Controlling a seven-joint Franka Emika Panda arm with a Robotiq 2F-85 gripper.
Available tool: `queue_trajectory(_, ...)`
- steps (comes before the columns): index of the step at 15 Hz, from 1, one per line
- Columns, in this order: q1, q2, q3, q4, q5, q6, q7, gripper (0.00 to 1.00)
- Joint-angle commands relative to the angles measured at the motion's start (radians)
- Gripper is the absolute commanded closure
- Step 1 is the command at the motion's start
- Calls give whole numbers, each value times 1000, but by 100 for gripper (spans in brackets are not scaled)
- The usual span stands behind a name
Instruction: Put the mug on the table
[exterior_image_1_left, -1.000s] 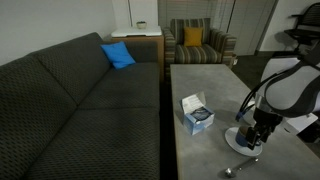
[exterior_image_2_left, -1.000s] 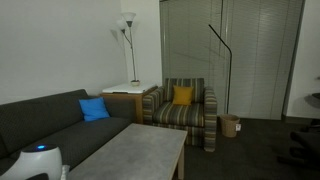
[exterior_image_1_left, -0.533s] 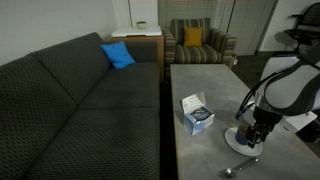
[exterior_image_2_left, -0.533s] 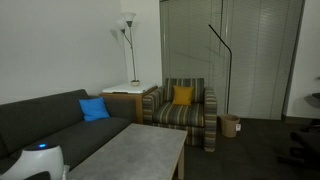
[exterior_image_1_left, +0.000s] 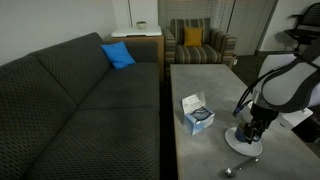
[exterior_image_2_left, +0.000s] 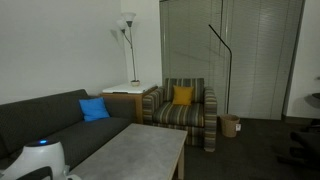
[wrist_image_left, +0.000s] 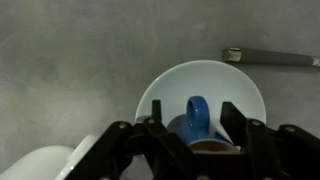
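In the wrist view the small dark blue mug (wrist_image_left: 195, 118) stands over the white round plate (wrist_image_left: 170, 80), its handle pointing up in the picture. My gripper (wrist_image_left: 193, 106) has one finger on each side of the mug's body and is still closing on it. In an exterior view the gripper (exterior_image_1_left: 250, 130) hangs low over the plate (exterior_image_1_left: 238, 145) near the front of the grey concrete-like table (exterior_image_1_left: 200, 80). The mug is visible between the fingers there.
A spoon (wrist_image_left: 270, 57) lies on the table beside the plate, also seen near the front edge (exterior_image_1_left: 238, 168). A tissue box (exterior_image_1_left: 196, 114) stands mid-table. A white rounded object (wrist_image_left: 40, 165) sits next to the plate. A dark sofa (exterior_image_1_left: 90, 100) runs alongside the table.
The arm has shifted slightly and the gripper sits at about the same height over the plate. The plate, spoon and tissue box have not moved.
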Motion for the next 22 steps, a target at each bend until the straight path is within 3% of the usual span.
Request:
queue_trajectory(1, 11, 13, -15, 26, -26, -4, 11, 51)
queue_trajectory(2, 11, 12, -15, 24, -27, -3, 11, 50)
queue_trajectory(7, -7, 4, 4, 18, -26, -6, -11, 78)
queue_trajectory(12, -7, 2, 6, 17, -27, -7, -15, 77)
queue_trajectory(14, -5, 1, 5, 15, -29, -6, -15, 86)
queue_trajectory(15, -3, -1, 4, 14, -31, -7, -17, 98)
queue_trajectory(22, 21, -21, -9, -11, -52, 0, -4, 97)
